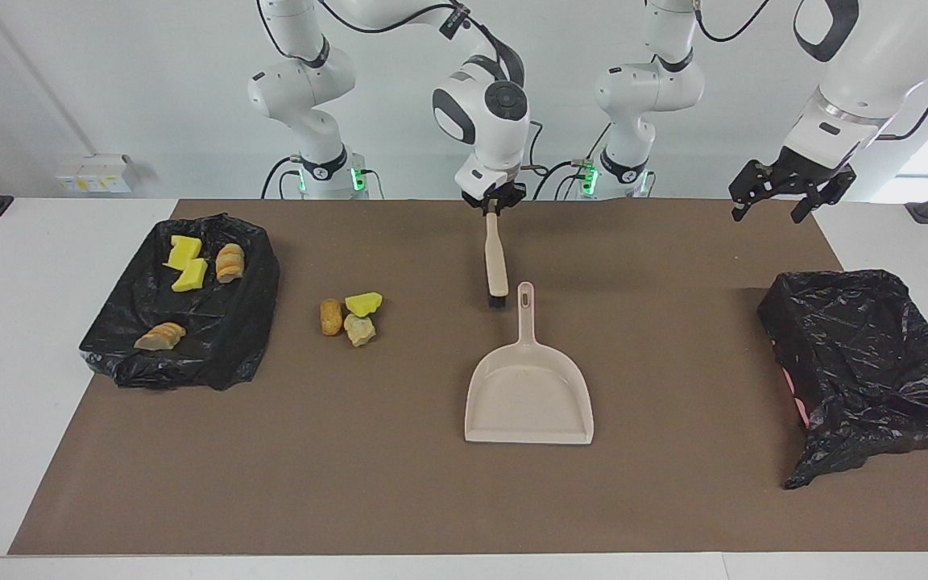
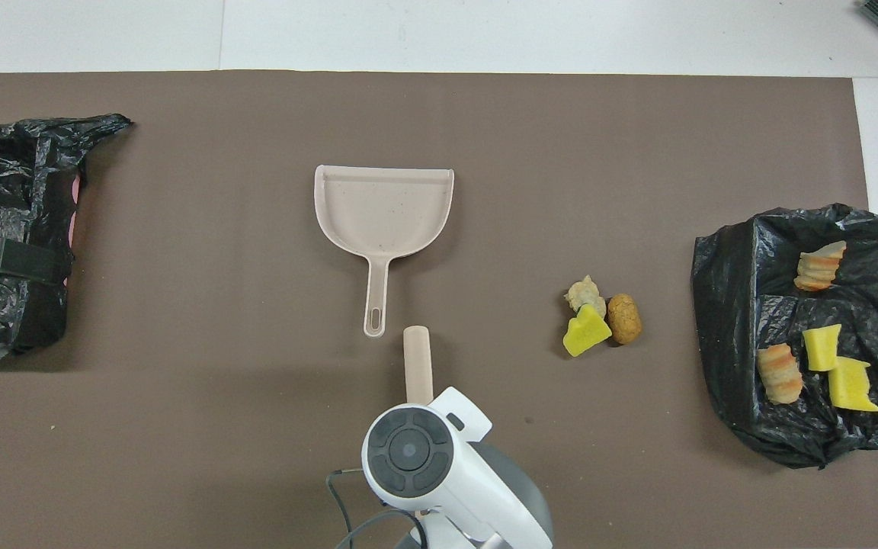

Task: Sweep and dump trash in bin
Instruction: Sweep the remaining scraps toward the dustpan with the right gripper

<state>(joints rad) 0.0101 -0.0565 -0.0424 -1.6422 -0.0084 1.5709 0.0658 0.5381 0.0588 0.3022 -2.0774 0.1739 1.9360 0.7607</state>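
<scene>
Beige plastic sits in my right gripper [image 1: 493,211], jaws clamped on the handle end of the brush [image 1: 495,262], which hangs bristles-down with the black tuft at the mat [image 1: 399,499], just beside the handle tip of the dustpan [image 1: 528,395]. My left gripper [image 1: 790,197] waits in the air over the lined bin at the left arm's end, fingers spread wide, holding nothing.

Risk, judged from this: the grip is high on a long handle, so the brush may swing or twist when the bristles drag. A swing toward the dustpan handle would knock the pan askew.

Farther out, three pieces of trash [image 1: 351,316] lie clustered on the mat toward the right arm's end: a brown chunk, a yellow sponge bit, a pale crumbly piece, touching one another. A hard stroke could scatter them away from the pan's mouth, which faces away from the robots, not toward the pile.

Four more scraps lie on the black-lined tray [image 1: 230,338]; its raised, crinkled edge could snag the bristles.

The lined bin [image 1: 859,354] slumps at the left arm's end; a tipped load could miss its sagging opening.
</scene>
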